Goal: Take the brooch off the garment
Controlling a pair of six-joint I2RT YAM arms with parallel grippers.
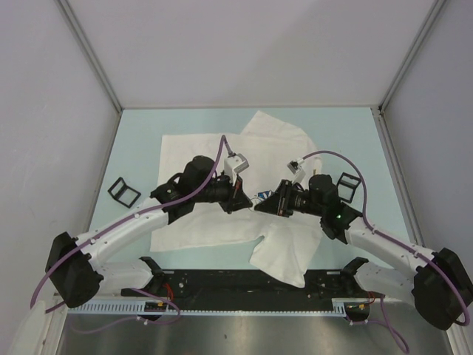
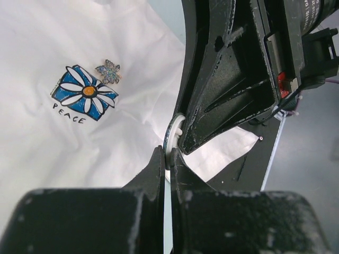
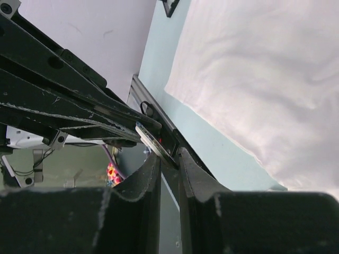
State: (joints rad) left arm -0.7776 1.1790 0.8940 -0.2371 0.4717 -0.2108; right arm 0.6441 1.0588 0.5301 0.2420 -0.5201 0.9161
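Left pincer [image 2: 168, 159] clenched on rim of brooch [image 2: 171, 132]; disc edge-on, upright, held apart from white T-shirt [image 2: 47, 153]. Right pincer [image 3: 169, 161] clamped on same disc, tip to tip; both arms equally near.

Shows a white shirt [image 1: 214, 229] spread flat mid-table, rumpled, one corner reaching the near edge. Bears a blue-and-white flower print [image 2: 83, 93] on the chest. Carries the brooch [image 2: 108, 71], small, dark, glittery and leaf-like, lying flat and touching the print's corner.
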